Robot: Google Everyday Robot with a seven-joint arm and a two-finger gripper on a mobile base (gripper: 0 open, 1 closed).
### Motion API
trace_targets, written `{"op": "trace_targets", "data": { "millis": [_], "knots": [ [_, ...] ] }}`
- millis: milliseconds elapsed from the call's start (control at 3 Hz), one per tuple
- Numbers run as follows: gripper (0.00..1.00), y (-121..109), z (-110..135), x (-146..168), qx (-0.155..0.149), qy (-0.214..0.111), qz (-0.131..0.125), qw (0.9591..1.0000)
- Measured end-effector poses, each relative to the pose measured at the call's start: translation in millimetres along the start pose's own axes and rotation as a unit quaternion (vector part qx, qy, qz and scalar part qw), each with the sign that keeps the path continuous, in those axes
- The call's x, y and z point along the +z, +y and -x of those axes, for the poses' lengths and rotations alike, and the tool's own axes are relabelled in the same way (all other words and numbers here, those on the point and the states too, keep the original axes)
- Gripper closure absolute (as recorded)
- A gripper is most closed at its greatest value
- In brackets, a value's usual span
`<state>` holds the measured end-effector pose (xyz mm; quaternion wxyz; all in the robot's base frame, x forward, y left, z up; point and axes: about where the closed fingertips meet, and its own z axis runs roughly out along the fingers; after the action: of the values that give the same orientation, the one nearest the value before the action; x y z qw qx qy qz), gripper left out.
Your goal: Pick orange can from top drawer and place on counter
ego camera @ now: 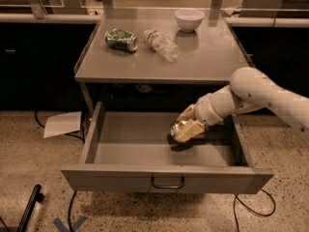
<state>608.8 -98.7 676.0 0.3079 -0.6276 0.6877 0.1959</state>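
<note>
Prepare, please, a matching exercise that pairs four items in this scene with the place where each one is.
Items:
1. green patterned drink can
2. clear plastic bottle
3. white round bowl
4. robot's two-finger gripper

Places:
A. inside the open grey metal top drawer, at the glossy orange can with the silver end
B. at the back of the flat grey metal counter, right of centre
C. lying on its side, leftmost on the counter
D. lying on the counter between the other two things there

Pairs: 1-C, 2-D, 3-B, 4-A.
</note>
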Motion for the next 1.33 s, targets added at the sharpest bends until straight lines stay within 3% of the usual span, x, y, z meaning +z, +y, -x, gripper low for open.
{"op": "trace_targets", "data": {
  "millis": [333, 667, 1000, 1333],
  "knots": [
    [1.0, 11, 6, -36, 0.03, -0.017, -0.058, 0.9977],
    [1.0, 21, 15, -85, 0.037, -0.045, -0.099, 0.9934],
    [1.0, 21, 17, -85, 0.035, -0.045, -0.1, 0.9933],
    [1.0, 16, 55, -119, -0.008, -0.071, -0.126, 0.9895]
  ]
}}
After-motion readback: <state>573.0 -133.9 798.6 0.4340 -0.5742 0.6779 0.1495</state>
